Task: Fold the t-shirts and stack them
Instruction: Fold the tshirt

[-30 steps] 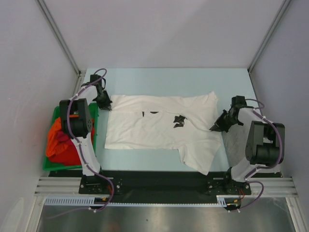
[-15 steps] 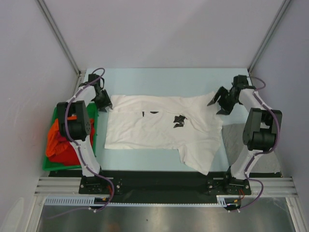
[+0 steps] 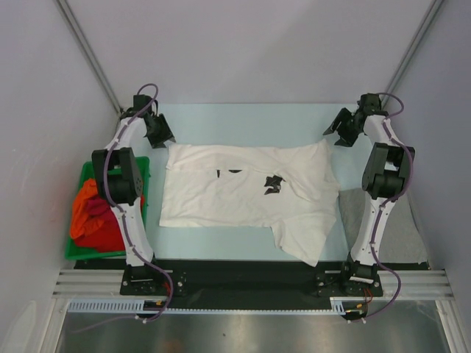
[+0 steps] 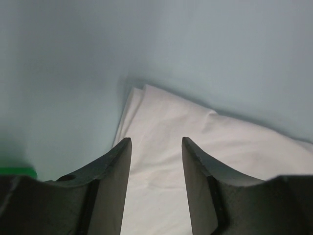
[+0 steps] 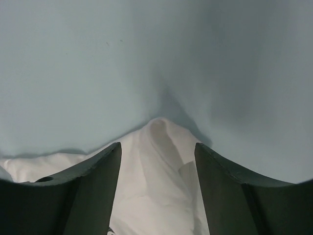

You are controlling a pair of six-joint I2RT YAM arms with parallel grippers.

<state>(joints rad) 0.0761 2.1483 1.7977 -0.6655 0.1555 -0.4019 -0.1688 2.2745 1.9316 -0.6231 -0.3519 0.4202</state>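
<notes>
A white t-shirt [image 3: 243, 195] with a small dark print lies spread flat across the middle of the table. My left gripper [image 3: 163, 137] hovers just beyond its far left corner, jaws open and empty. In the left wrist view that corner of the white t-shirt [image 4: 195, 147] lies below the left gripper [image 4: 156, 143]. My right gripper [image 3: 335, 132] hangs open just beyond the far right corner. That bunched corner of the white t-shirt [image 5: 164, 161] shows between the fingers of the right gripper [image 5: 157, 148], untouched. An orange t-shirt [image 3: 82, 206] and a dark red t-shirt [image 3: 107, 229] sit crumpled in the bin.
The green bin [image 3: 142, 168] stands at the table's left edge beside the left arm. A grey t-shirt [image 3: 394, 232] lies flat at the right, partly under the right arm. Grey walls close in the table at the back and sides.
Both grippers have opened and let go of the white t-shirt. The left one has drawn back off the far left corner. The right one has swung from the right edge to the far right.
</notes>
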